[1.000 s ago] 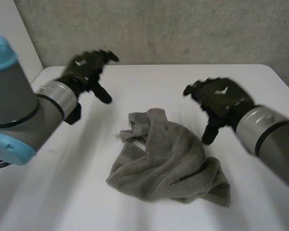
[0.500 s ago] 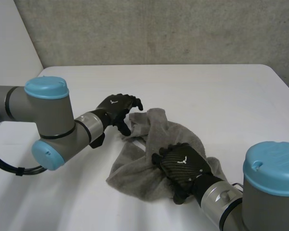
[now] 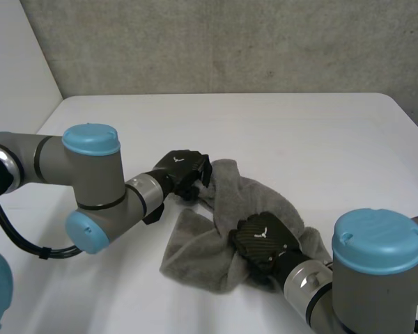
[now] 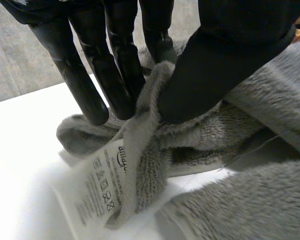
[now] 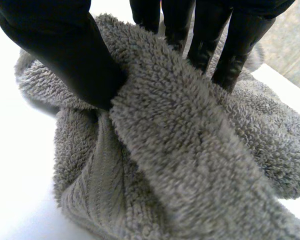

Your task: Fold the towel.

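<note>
Gripping judged in hand: crumpled towel (image 3: 198, 243) on the table (image 3: 320, 139) is pinched at its labelled edge by left hand (image 3: 184, 170), at a near fold by right hand (image 3: 265, 243); spreading flat is needed next.

Your left hand (image 4: 225, 50) pinches a fold of the grey towel (image 4: 275, 120).
You see the fold caught between its thumb and fingers (image 4: 115, 75); at seven o'clock from that pinch, a printed white care label (image 4: 102, 187) lies on the white table (image 4: 20, 150).
</note>
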Tool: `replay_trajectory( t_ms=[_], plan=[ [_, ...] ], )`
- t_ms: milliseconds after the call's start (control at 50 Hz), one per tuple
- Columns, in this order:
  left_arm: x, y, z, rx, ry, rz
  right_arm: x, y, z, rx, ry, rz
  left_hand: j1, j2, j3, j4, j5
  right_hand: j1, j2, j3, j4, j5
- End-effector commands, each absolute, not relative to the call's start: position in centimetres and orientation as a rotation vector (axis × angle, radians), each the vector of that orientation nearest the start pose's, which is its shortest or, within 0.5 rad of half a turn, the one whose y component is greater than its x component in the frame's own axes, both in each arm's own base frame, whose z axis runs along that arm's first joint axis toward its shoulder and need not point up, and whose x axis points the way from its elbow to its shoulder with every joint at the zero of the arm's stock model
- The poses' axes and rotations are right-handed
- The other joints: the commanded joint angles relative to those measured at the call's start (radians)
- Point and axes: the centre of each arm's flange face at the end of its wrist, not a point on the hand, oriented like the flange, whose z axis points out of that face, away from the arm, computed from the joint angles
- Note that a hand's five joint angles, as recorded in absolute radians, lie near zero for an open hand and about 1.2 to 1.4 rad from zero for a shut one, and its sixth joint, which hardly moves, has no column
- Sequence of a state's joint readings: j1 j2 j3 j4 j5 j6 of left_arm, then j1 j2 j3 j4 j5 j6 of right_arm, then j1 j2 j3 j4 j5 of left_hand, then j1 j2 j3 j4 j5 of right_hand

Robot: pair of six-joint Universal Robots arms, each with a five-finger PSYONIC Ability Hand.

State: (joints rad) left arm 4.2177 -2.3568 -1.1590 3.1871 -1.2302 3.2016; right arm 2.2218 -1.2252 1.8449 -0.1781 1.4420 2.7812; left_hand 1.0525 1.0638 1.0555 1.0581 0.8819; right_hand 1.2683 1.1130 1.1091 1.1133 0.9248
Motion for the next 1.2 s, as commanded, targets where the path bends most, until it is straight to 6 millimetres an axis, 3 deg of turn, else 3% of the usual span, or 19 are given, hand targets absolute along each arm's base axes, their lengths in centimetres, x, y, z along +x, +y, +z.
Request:
replay_trajectory(
  t_ms=[20, 40, 80, 100, 140, 160, 180, 200, 220, 260, 400, 500, 600, 740, 780, 820, 920, 1080, 1200],
  plan=[
    [-34.9, -31.9, 15.0, -0.824, -2.017, 1.543, 29.4, -19.0, 18.0, -1.182, 2.044, -1.713, 0.344, 0.333, 0.341, 0.338, 0.34, 0.128, 0.283, 0.287, 0.283, 0.297],
    [-34.9, -31.9, 15.0, -0.824, -2.017, 1.543, 29.4, -19.0, 18.0, -1.182, 2.044, -1.714, 0.344, 0.333, 0.341, 0.338, 0.34, 0.128, 0.283, 0.287, 0.283, 0.297],
    [-34.6, -33.2, 17.9, -0.771, -2.019, 1.644, 28.6, -21.3, 22.2, -1.085, 1.973, -1.894, 0.344, 0.333, 0.341, 0.338, 0.34, 0.128, 0.283, 0.287, 0.283, 0.297],
    [-34.6, -33.2, 17.9, -0.77, -2.019, 1.645, 28.6, -21.3, 22.3, -1.084, 1.972, -1.895, 0.344, 0.333, 0.341, 0.338, 0.34, 0.128, 0.283, 0.287, 0.283, 0.297],
    [-33.5, -33.8, 22.6, -0.713, -1.991, 1.752, 28.1, -22.5, 26.5, -1.007, 1.879, -2.052, 0.344, 0.333, 0.341, 0.338, 0.34, 0.128, 0.283, 0.287, 0.283, 0.297],
    [-32.7, -33.6, 24.8, -0.685, -1.984, 1.785, 28.1, -22.5, 26.5, -1.007, 1.879, -2.053, 0.344, 0.333, 0.341, 0.338, 0.34, 0.128, 0.283, 0.287, 0.283, 0.297],
    [-32.7, -33.6, 24.8, -0.685, -1.984, 1.785, 28.0, -22.8, 28.2, -0.987, 1.837, -2.105, 0.344, 0.333, 0.341, 0.338, 0.34, 0.128, 0.283, 0.287, 0.283, 0.297],
    [-32.0, -33.1, 26.9, -0.668, -1.973, 1.807, 27.9, -23.0, 29.6, -0.968, 1.807, -2.145, 0.344, 0.333, 0.341, 0.338, 0.34, 0.128, 0.283, 0.287, 0.283, 0.297],
    [-31.9, -33.1, 26.9, -0.668, -1.973, 1.807, 27.9, -23.0, 29.7, -0.967, 1.806, -2.145, 0.344, 0.333, 0.341, 0.338, 0.34, 0.128, 0.283, 0.287, 0.283, 0.297],
    [-30.8, -31.0, 30.3, -0.658, -1.949, 1.832, 26.9, -23.6, 32.4, -0.912, 1.802, -2.192, 0.344, 0.333, 0.341, 0.338, 0.34, 0.128, 0.283, 0.287, 0.283, 0.297],
    [-29.0, -26.3, 31.8, -0.682, -1.954, 1.809, 24.8, -24.9, 35.7, -0.817, 1.893, -2.132, 0.344, 0.333, 0.341, 0.338, 0.34, 0.128, 0.283, 0.287, 0.283, 0.297],
    [-27.9, -23.9, 30.5, -0.696, -1.981, 1.783, 24.4, -26.9, 33.2, -0.853, 2.047, -1.885, 0.344, 0.333, 0.341, 0.338, 0.34, 0.128, 0.283, 0.287, 0.283, 0.297],
    [-27.8, -22.6, 25.4, -0.752, -2.054, 1.703, 24.9, -29.2, 26.4, -0.896, 2.255, -1.463, 0.344, 0.333, 0.341, 0.338, 0.34, 0.128, 0.283, 0.287, 0.283, 0.297],
    [-29.2, -20.7, 18.9, -0.922, -2.148, 1.523, 25.3, -31.0, 21.9, -0.899, 2.339, -1.291, 0.344, 0.333, 0.341, 0.338, 0.34, 0.128, 0.283, 0.287, 0.283, 0.297],
    [-29.7, -20.2, 18.1, -0.956, -2.153, 1.488, 25.3, -31.1, 21.5, -0.902, 2.345, -1.283, 0.344, 0.333, 0.341, 0.338, 0.34, -0.044, 0.111, 0.115, 0.111, 0.125],
    [-30.2, -19.6, 17.1, -0.986, -2.159, 1.446, 25.4, -31.1, 21.8, -0.904, 2.337, -1.298, 0.181, 0.17, 0.178, 0.176, 0.177, -0.88, -0.724, -0.72, -0.725, -0.711],
    [-30.6, -19.5, 17.9, -0.994, -2.126, 1.478, 25.3, -30.6, 23.8, -0.888, 2.29, -1.388, -0.298, -0.309, -0.301, -0.303, -0.301, -1.072, -0.916, -0.912, -0.917, -0.903],
    [-30.9, -21.2, 23.3, -0.933, -1.983, 1.687, 24.5, -27.8, 26.5, -0.804, 2.185, -1.568, -0.407, -0.418, -0.41, -0.413, -0.411, -1.051, -0.896, -0.892, -0.896, -0.882],
    [-31.2, -22.6, 24.9, -0.906, -1.936, 1.754, 23.4, -24.7, 27.1, -0.709, 2.153, -1.707, -0.428, -0.439, -0.431, -0.434, -0.432, -0.943, -0.788, -0.784, -0.788, -0.774]
  ],
)
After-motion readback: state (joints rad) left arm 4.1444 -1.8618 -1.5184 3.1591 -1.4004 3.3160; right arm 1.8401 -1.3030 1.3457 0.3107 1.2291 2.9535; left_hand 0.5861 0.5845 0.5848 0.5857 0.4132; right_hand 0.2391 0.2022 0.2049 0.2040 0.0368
